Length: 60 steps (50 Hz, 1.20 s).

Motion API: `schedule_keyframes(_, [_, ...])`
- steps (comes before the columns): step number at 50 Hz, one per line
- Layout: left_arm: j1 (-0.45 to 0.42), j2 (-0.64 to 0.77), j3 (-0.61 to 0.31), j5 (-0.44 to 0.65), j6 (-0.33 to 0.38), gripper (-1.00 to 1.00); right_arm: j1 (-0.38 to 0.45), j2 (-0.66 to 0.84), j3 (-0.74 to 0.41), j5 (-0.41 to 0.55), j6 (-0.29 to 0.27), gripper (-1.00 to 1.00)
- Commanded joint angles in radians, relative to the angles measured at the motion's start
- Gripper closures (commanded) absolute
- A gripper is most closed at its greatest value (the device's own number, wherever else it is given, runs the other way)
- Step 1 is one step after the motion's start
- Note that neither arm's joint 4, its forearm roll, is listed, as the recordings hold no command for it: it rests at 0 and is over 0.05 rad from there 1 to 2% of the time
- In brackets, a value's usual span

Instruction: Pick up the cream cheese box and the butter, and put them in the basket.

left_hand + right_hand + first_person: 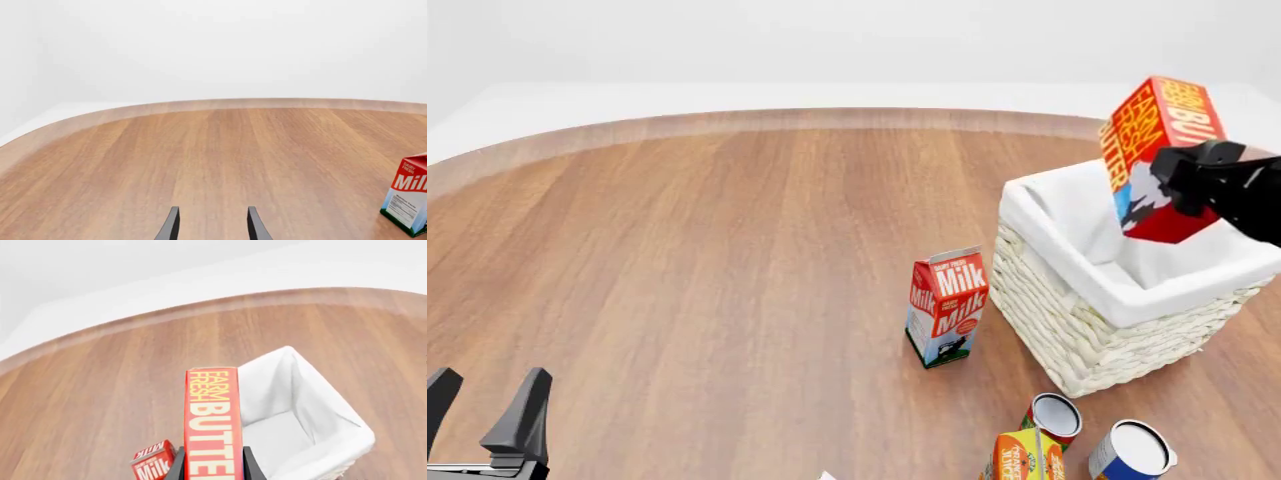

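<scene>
Butter carton [1154, 150] — red and orange, lettered "FARM FRESH BUTTER", at the upper right of the front view. It is clear of the table, tilted, and clamped in the right gripper [1174, 190], whose black body enters from the right edge. Its lower end hangs over the open mouth of the basket. In the right wrist view the carton [212, 422] stands between the two dark fingers [179, 467], which press its sides.

Basket [1068, 300] — square cream-white woven wicker with a white cloth lining folded over the rim, at the right of the front view. The right wrist view shows the lining [300, 405] and no contents in the part that is visible.

Milk carton [946, 305] — red and white, upright on the wooden table [694, 250], just left of the basket and apart from it. It also appears at the right edge of the left wrist view [408, 200].

Left gripper [487, 410] — lower left corner of the front view, jaws spread apart with nothing between them, over bare wood.

Cans and carton — a red-rimmed can [1052, 415], a blue can [1130, 450] and an orange-yellow carton [1025, 458] cluster at the bottom edge, below the basket.

Cream cheese box — not identifiable in any view.
</scene>
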Motion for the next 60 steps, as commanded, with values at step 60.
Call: schedule_keyframes(60, [0.000, 0.000, 0.000, 0.000, 0.000, -1.00, -0.059, 0.075, 0.146, -0.214, 0.078, 1.00])
